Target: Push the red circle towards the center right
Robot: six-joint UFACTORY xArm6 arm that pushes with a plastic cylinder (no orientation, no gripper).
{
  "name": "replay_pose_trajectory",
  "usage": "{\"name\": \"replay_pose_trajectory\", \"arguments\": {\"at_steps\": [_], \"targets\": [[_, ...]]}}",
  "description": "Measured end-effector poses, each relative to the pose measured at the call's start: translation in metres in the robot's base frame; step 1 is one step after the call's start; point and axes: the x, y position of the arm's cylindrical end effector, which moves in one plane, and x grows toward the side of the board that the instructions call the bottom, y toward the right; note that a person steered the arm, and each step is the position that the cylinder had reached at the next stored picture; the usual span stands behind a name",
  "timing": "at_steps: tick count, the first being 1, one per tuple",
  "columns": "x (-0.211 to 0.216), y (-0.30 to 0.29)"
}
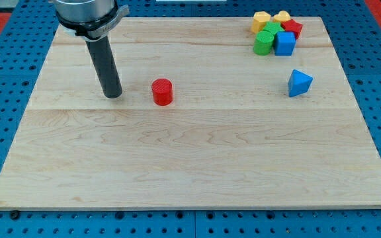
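Observation:
The red circle (163,91) is a short red cylinder standing on the wooden board (190,158), left of the board's middle and in its upper half. My tip (114,95) rests on the board to the left of the red circle, about one block's width of bare wood apart from it, at nearly the same height in the view. The dark rod rises from the tip to the arm's mount at the view's top left.
A blue triangle (299,83) lies at the right, level with the red circle. A tight cluster sits at the top right: yellow block (261,21), yellow heart (282,16), red star (292,28), green block (265,39), blue cube (284,43).

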Motion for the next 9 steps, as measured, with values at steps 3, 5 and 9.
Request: {"name": "replay_pose_trajectory", "arguments": {"at_steps": [3,5,9], "targets": [[-0.011,0.03],[0.0,0.079],[0.025,0.079]]}}
